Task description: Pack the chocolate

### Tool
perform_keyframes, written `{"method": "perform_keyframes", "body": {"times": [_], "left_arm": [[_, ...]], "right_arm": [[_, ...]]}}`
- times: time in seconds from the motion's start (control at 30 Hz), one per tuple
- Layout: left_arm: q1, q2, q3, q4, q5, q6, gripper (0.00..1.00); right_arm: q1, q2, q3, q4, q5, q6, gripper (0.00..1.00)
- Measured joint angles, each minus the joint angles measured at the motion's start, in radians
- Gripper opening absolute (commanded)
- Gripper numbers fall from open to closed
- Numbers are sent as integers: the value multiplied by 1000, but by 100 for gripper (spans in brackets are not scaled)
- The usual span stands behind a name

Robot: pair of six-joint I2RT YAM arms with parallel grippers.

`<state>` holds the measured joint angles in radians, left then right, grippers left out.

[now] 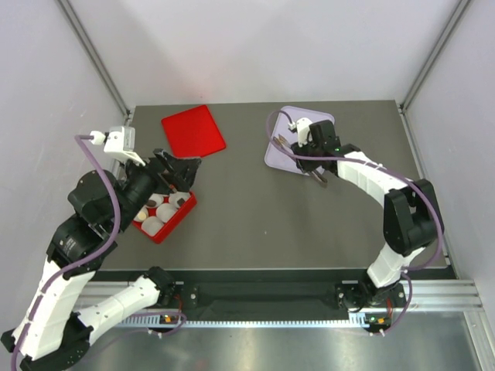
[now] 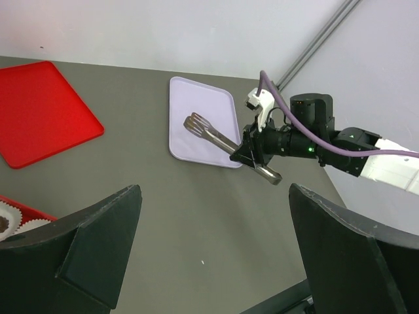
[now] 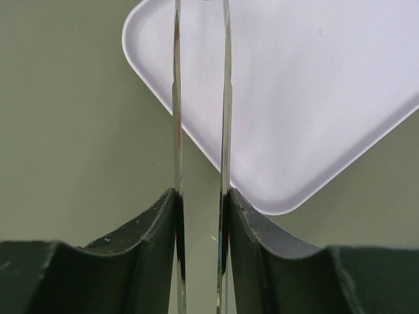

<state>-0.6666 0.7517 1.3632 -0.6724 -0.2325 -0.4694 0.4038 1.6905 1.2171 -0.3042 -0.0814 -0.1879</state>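
Dark chocolate pieces (image 1: 144,210) sit in white paper cups inside the red box (image 1: 176,224) at the left. My left gripper (image 1: 182,171) hovers over the box's far side, open and with nothing in it (image 2: 215,196). A corner of the box (image 2: 23,208) shows in the left wrist view. My right gripper (image 1: 308,153) is shut on a pair of metal tongs (image 2: 209,131), its pads pressing both tong arms (image 3: 200,196). The tongs' tips lie over the lavender tray (image 1: 280,157); no chocolate shows on that tray (image 3: 314,98).
A flat red lid (image 1: 193,130) lies at the back left, also seen in the left wrist view (image 2: 39,111). The lavender tray (image 2: 209,104) sits at the back middle-right. Grey walls and metal posts enclose the table.
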Motion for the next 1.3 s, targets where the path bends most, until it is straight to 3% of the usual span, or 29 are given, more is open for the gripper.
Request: {"method": "perform_keyframes", "body": {"times": [0.2, 0.4, 0.73, 1.3], "left_arm": [[0, 11, 8, 3, 11, 0, 99], [0, 18, 39, 6, 26, -4, 99], [0, -23, 89, 6, 29, -5, 99], [0, -39, 92, 5, 23, -5, 99]], "right_arm": [[72, -34, 1, 13, 1, 75, 34], [300, -21, 59, 34, 18, 156, 34], [642, 177, 304, 68, 37, 225, 34], [778, 301, 363, 45, 37, 250, 35]]}}
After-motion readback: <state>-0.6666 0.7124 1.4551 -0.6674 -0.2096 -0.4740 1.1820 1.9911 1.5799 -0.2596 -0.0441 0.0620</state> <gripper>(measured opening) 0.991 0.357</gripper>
